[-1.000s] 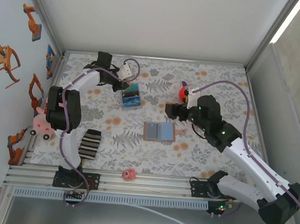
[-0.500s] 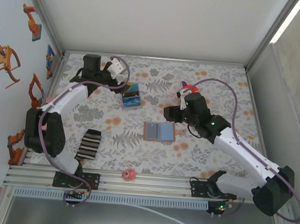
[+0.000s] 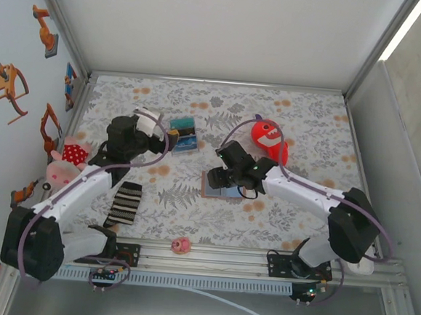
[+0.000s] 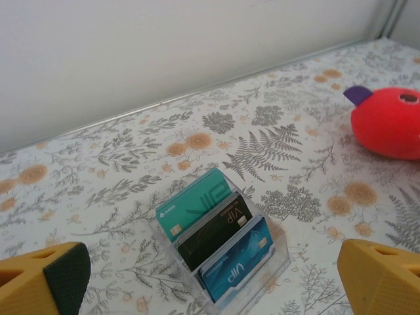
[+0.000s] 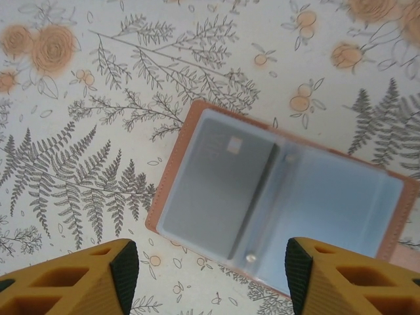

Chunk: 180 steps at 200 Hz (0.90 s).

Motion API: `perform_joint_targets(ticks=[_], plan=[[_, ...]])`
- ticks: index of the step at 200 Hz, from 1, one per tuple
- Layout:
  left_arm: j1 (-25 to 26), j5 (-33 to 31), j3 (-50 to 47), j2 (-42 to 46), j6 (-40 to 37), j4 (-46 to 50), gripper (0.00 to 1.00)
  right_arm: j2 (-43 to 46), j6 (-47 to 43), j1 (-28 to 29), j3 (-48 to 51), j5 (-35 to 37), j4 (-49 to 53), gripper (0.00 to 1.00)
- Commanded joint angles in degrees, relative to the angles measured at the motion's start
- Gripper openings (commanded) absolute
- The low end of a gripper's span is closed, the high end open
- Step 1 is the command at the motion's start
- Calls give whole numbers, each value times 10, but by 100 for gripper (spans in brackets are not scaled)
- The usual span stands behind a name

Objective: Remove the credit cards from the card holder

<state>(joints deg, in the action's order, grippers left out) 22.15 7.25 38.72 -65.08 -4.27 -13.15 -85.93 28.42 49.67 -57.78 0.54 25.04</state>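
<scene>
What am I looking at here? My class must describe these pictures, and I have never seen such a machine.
These are two robot arms bolted at the near edge of a flowered table. One picture looks down from above. The other two come from a camera on each wrist, so the yellow fingers at the bottom are the robot's own. The left gripper is open near a clear stand with three cards. The right gripper is open above the card holder, which lies spread flat with a grey card in one sleeve. Also there: a red plush toy, a striped cloth, a small pink toy. Nothing is held.
</scene>
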Motion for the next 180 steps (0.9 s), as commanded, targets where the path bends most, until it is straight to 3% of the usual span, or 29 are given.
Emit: perform_joint_targets(ticks=[1,59,105,148,180], plan=[[3,-86,-45,46,117,-65,97,-32,17,11,-28,-5,-3,58],[5,-164,-92,128,208,-9,97,-121,13,31,-69,5,22,54],[5,-198,-93,151,228,37,97,-168,15,36,-83,8,31,58],[5,-275,-110,159,322,44,97,-184,23,36,-85,23,36,60],[4,-262,-104,159,320,48,97,-191,26,35,-84,29,40,60]])
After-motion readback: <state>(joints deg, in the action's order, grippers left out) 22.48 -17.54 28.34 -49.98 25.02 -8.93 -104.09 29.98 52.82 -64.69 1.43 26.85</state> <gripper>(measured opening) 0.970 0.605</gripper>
